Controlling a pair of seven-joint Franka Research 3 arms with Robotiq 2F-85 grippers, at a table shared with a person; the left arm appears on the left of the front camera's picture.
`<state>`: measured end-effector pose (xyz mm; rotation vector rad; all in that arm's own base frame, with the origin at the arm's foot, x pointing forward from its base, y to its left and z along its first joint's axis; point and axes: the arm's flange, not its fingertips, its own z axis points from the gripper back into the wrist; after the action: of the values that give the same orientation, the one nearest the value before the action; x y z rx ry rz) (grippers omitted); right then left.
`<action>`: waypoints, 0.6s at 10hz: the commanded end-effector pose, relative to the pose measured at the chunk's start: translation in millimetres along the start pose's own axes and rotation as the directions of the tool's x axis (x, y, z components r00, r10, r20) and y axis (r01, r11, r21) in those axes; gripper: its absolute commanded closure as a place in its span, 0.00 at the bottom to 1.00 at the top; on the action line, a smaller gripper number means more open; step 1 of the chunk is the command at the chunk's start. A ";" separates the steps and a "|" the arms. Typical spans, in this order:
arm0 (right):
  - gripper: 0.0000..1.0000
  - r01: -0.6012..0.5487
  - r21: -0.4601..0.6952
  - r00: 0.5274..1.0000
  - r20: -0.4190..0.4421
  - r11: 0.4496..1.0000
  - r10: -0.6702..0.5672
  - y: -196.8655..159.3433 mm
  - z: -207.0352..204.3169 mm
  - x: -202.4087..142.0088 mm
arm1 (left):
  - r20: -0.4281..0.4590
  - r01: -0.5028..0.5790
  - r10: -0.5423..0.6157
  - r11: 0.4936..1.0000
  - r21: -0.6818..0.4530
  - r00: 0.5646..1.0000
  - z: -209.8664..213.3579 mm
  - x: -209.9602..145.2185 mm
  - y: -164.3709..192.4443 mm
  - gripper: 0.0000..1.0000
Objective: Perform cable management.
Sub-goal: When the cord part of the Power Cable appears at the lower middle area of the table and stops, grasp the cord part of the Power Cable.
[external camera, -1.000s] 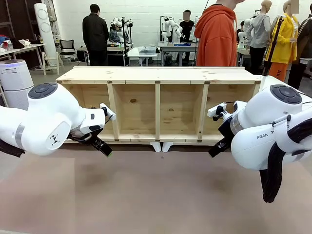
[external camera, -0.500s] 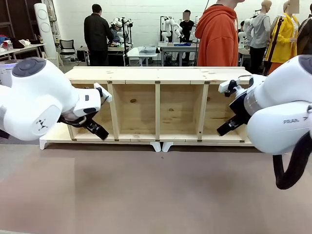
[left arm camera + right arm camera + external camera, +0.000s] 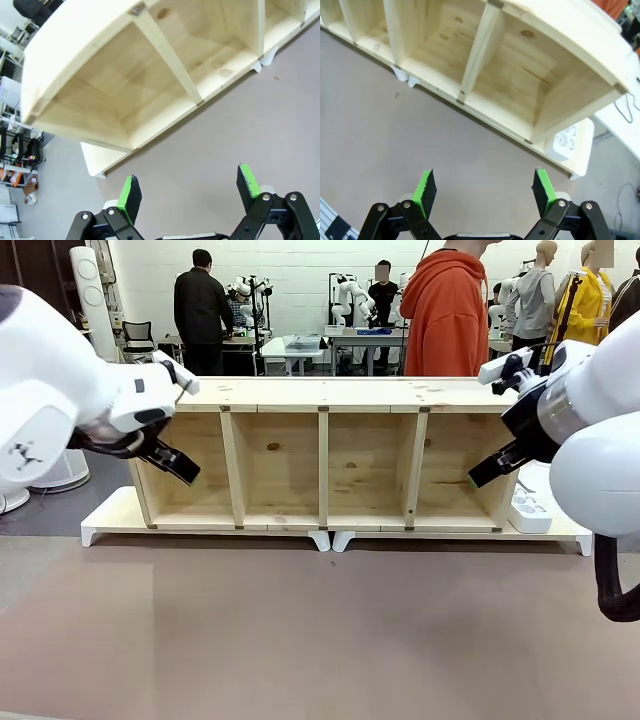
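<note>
1. Here, the left gripper [image 3: 189, 186] hangs in the air. Its green pads [image 3: 130, 194] are spread wide with nothing between them.
2. Ahead of its fingers is the left end compartment of the wooden shelf [image 3: 320, 393]. The brown table top [image 3: 215, 145] lies directly beneath the pads.
3. The right gripper [image 3: 484, 186] is likewise aloft, its jaws wide apart and gripping nothing. The table top lies under the gap.
4. Beyond the right gripper's fingertips is the shelf's right end compartment, open side facing the gripper.
5. Past that end of the shelf, on the right gripper's outer side, lies a white power strip [image 3: 564, 144]. It is close against the shelf's end wall; whether it touches, I cannot tell.
6. Cable [image 3: 629, 102]: a thin dark cord shows farther out than the power strip, well apart from the right gripper's fingers. It is too thin to trace, so calling it the cable is not certain.
7. A person in an orange hoodie [image 3: 443, 310] stands behind the shelf, across from both grippers and nearer the right one.
</note>
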<state>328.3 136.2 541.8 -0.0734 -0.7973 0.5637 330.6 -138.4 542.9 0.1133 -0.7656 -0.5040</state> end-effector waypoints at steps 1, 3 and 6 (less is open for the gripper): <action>0.00 0.043 -0.055 0.999 0.006 0.998 -0.043 19.4 17.0 -83.1 | 0.029 -0.047 0.045 0.998 0.052 0.999 20.0 -133.8 -18.0 0.00; 0.00 0.092 -0.090 0.995 0.043 0.992 -0.089 15.7 36.7 -98.4 | 0.040 -0.072 0.069 0.995 0.069 0.997 31.0 -150.0 -15.3 0.00; 0.00 0.144 -0.109 0.988 0.069 0.984 -0.137 12.0 48.3 -119.2 | 0.078 -0.138 0.131 0.986 0.097 0.988 45.0 -174.4 -10.2 0.00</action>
<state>286.7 108.8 592.7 -0.0889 -0.8811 0.4237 277.3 -111.4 598.0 0.1292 -0.8301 -0.3973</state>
